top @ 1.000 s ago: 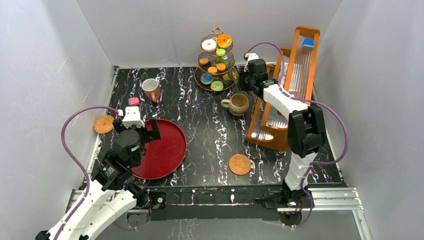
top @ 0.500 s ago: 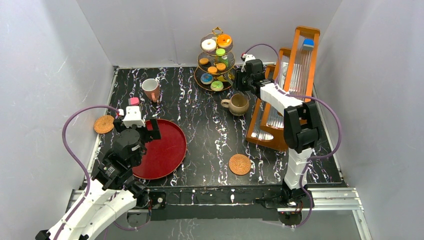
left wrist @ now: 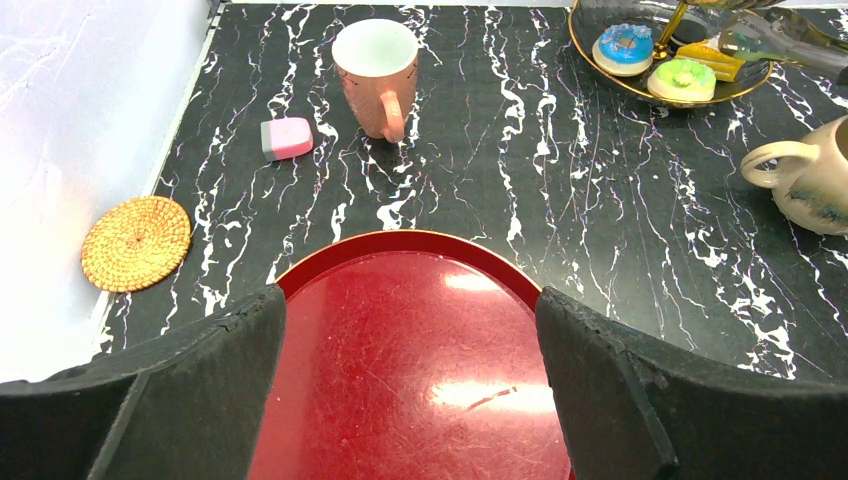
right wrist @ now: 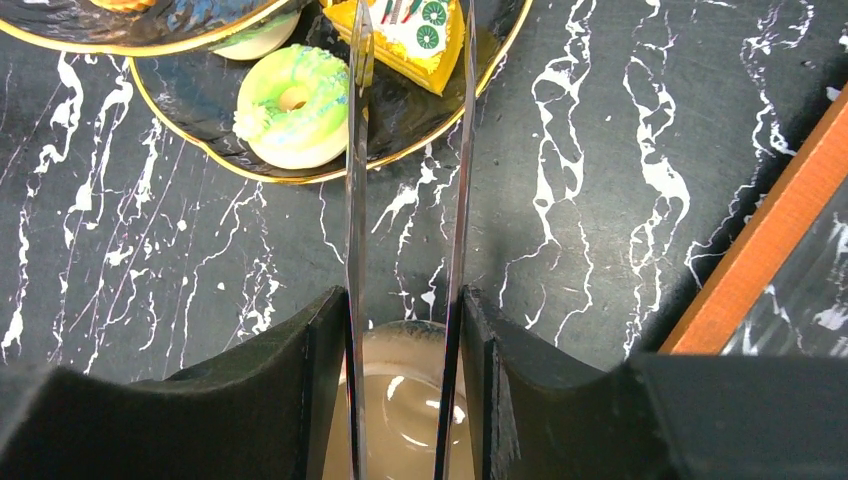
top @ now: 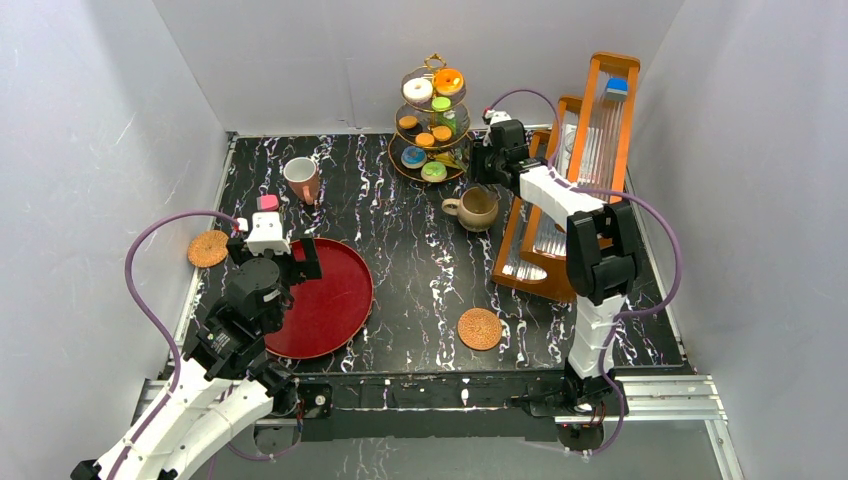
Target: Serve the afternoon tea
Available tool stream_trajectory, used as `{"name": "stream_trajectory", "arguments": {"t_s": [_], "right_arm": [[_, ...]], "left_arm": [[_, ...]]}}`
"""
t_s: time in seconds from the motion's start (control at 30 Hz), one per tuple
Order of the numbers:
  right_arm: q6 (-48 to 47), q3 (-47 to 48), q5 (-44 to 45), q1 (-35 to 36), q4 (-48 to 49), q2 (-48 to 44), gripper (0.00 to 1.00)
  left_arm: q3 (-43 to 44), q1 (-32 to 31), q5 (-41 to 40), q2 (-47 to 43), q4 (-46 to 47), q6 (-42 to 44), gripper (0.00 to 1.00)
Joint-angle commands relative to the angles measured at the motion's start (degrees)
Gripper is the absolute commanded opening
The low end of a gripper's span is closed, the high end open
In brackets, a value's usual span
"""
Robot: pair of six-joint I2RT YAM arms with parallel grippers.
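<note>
Right hand (right wrist: 405,315) grips tongs (right wrist: 357,180); tips either side of yellow cake slice (right wrist: 420,35) ahead on stand (right wrist: 390,120). Left hand (left wrist: 408,305) wide above tray (left wrist: 405,400).

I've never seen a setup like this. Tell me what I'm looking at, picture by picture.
Two robot arms are bolted at the near edge of a black table. The wide picture looks down from above and behind them; the other two come from a camera on each wrist. On the table stand a gold stand of toy pastries, a pink mug, a beige mug, a red tray, a left coaster, a front coaster and a small pink eraser. A wooden rack stands at the right. The left hand hangs open and empty over the tray. The right hand grips metal tongs, whose tips reach the yellow cake slice on the stand's bottom tier, beside a green donut.
</note>
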Motion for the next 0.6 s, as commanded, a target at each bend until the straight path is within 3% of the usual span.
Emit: {"name": "stream_trajectory", "arguments": {"t_s": [0.0, 0.57], "right_arm": [[-0.98, 1.62, 1.09, -0.27, 0.41, -6.17, 0.52], [-0.66, -5.42, -0.37, -0.3, -8.97, -17.77, 0.49]], "left_arm": [[0.06, -0.24, -1.19, 0.08, 1.35, -0.01, 0.92], [-0.37, -0.25, -1.09, -0.77, 1.35, 0.21, 0.92]]}}
